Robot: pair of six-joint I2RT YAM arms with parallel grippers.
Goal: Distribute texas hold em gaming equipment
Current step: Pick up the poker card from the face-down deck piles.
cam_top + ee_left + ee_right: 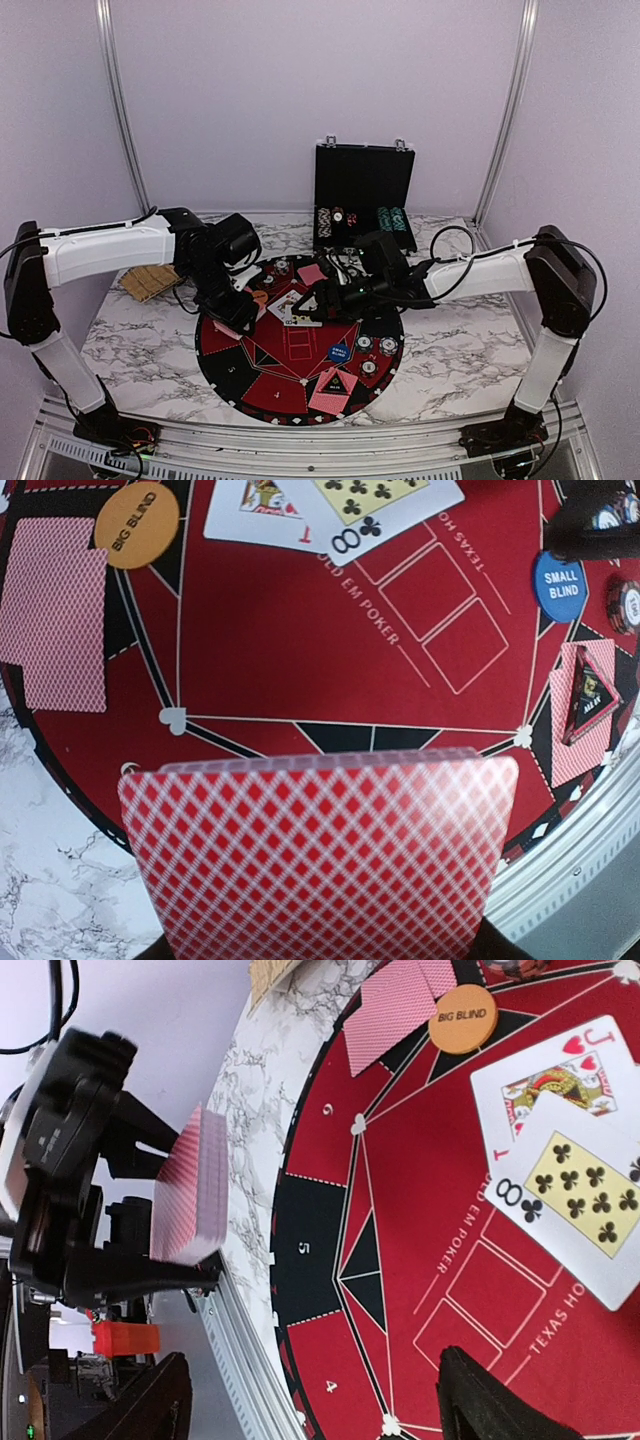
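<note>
We seem to be mid-deal. Our left gripper [234, 308] clamps the red-backed deck of playing cards [320, 850] at the left edge of the round red-and-black mat [300, 650]. Our right gripper [310, 1360] hangs wide and empty near the face-up eight of clubs [590, 1195]. Next we would probably need to pinch off the top card.

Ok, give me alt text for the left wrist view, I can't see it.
A deck of red-backed cards fills the bottom of the view, close to the camera, over a red and black poker mat. On the mat lie an orange Big Blind disc, a blue Small Blind disc and a face-up eight of clubs.
</note>
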